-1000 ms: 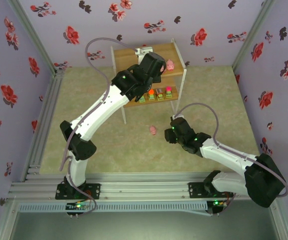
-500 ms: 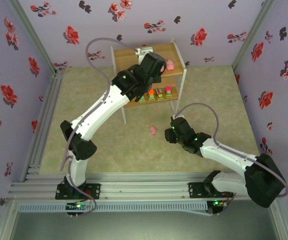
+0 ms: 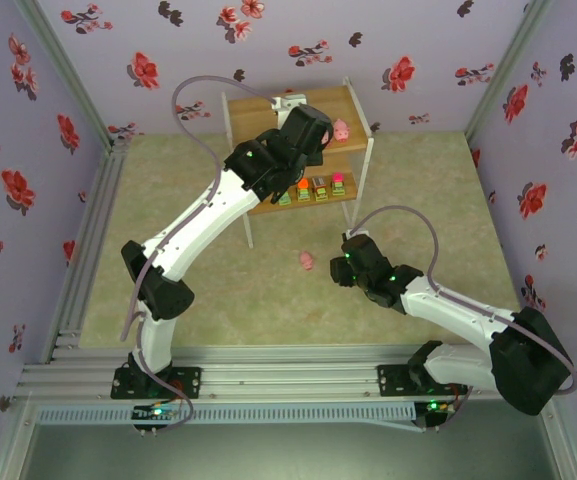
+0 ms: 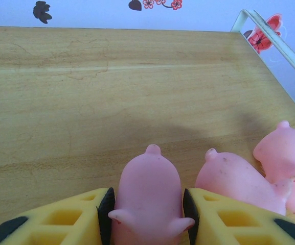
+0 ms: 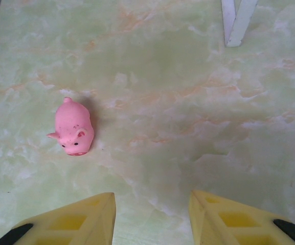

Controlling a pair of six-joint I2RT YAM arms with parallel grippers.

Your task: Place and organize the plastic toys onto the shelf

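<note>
On the top board of the shelf (image 4: 86,92) a pink pig (image 4: 148,189) stands between the pads of my left gripper (image 4: 146,219). The jaws are open, with a thin gap beside the pig's right flank. Two more pigs (image 4: 234,178) (image 4: 285,150) lie just to its right. From above, one pig (image 3: 340,129) shows beside the left wrist on the shelf (image 3: 258,105). Several blocks (image 3: 311,187) line the lower board. A fourth pig (image 5: 73,127) (image 3: 306,260) lies on the floor, ahead and left of my open, empty right gripper (image 5: 152,214).
A white shelf leg (image 5: 236,23) stands at the far edge of the right wrist view. The shelf's white frame corner (image 4: 270,30) bounds the top board on the right. Flowered walls enclose the green marbled floor (image 3: 188,250).
The left jaws have eased apart around the pig on the top board. Neither arm has visibly shifted in the top view.
</note>
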